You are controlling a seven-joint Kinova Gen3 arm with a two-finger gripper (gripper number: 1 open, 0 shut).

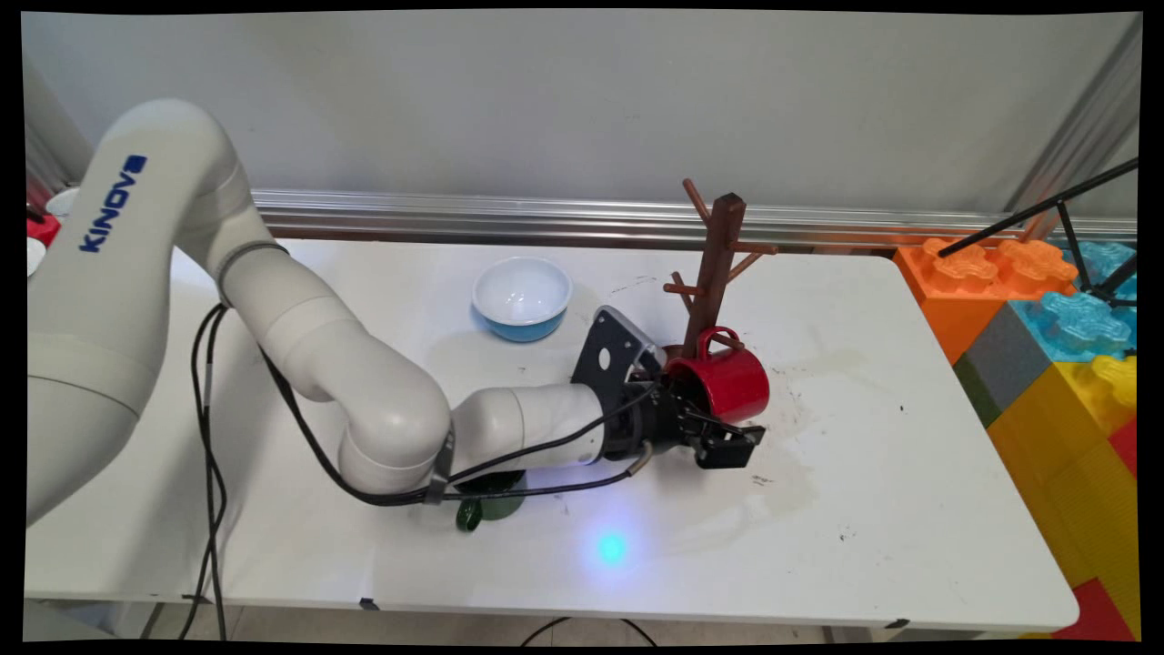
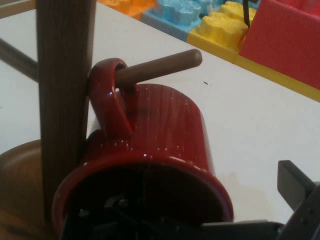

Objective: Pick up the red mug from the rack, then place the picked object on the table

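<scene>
A glossy red mug (image 1: pixel 723 382) is seen lying on its side, its handle looped over a low peg of the brown wooden mug tree (image 1: pixel 714 273), right of the table's (image 1: pixel 909 509) middle. The black gripper (image 1: pixel 705 428) is at the mug's open rim, one finger apparently inside; it is open, not clenched on the rim. At the near edge, a dark green cup (image 1: pixel 482 511) is mostly hidden under the arm. A blue bowl (image 1: pixel 522 297), white inside, is set towards the far edge, left of the tree. Orange, blue and yellow toy blocks (image 1: pixel 1055 337) are stacked beyond the right edge.
</scene>
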